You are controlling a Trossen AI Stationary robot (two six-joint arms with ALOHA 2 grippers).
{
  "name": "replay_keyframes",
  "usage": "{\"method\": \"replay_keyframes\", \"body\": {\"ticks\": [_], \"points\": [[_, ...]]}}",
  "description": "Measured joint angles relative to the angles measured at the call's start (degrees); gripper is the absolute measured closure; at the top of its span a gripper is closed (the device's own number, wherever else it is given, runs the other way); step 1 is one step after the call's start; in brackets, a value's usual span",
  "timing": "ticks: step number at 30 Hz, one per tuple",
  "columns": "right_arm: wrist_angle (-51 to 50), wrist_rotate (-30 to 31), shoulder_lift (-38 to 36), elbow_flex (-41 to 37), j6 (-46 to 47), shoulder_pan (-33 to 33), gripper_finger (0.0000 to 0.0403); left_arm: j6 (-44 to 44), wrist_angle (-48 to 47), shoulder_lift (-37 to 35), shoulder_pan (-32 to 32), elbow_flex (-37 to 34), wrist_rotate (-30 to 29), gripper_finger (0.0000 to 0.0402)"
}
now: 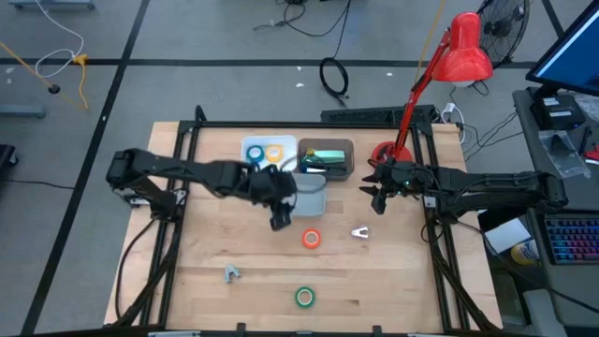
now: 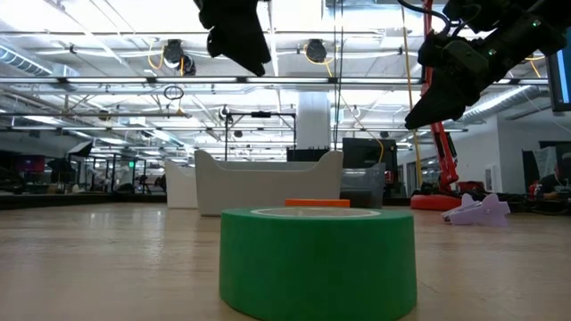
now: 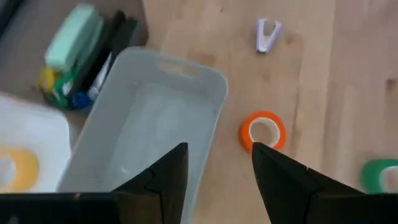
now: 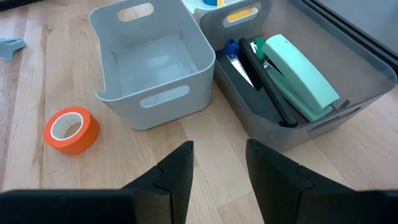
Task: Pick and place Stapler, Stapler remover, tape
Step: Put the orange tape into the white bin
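a: tape pickup is judged the step in hand. orange roll (image 3: 263,131) lies on the table (image 1: 393,271), just beside the pale bin (image 3: 155,124).
b: left gripper (image 3: 216,171) hangs above it, jaws parted, nothing held; right gripper (image 4: 216,167) likewise, seemingly. a descent over the roll is called for.

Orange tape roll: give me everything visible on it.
The orange tape roll is a small ring with an open centre and a pale inner core. It lies flat on the bare wooden table, near the middle, in front of the empty light grey bin and apart from it. Nothing touches it but the table. The left gripper hangs above, beside it, fingers apart and holding nothing. In the low view only its top edge shows behind the green roll.
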Motion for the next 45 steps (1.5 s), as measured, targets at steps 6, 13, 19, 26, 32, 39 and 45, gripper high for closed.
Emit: {"method": "replay_keyframes", "body": {"ticks": [6, 13, 19, 26, 32, 39, 45], "points": [[0.00, -0.04, 0.00, 0.00, 0.00, 0.00, 0.0264, 14.76, 2.15, 4.19, -4.16, 0.00, -4.03, 0.0220], [-0.20, -0.07, 0.00, 0.00, 0.00, 0.00, 0.0264, 24.86, 7.72, 10.69, -6.38, 0.00, -0.66, 0.0220], [-0.23, -0.07, 0.00, 0.00, 0.00, 0.00, 0.0264, 25.27, 13.83, 15.40, -8.74, 0.00, -0.08, 0.0220], [-0.64, -0.08, 0.00, 0.00, 0.00, 0.02, 0.0264, 25.24, 19.15, 19.71, -10.70, 0.00, 0.62, 0.0220], [-0.65, -0.09, 0.00, 0.00, 0.00, 0.02, 0.0264, 23.33, 21.34, 22.66, -10.78, 0.00, 1.82, 0.0220], [-0.63, -0.07, 0.00, -0.01, 0.00, 0.02, 0.0264, 20.36, 20.83, 24.25, -10.40, 0.00, 0.61, 0.0220], [-0.63, -0.08, 0.00, -0.07, 0.00, 0.02, 0.0264, 18.18, 21.11, 25.32, -10.10, 0.02, 2.40, 0.0220]]}}
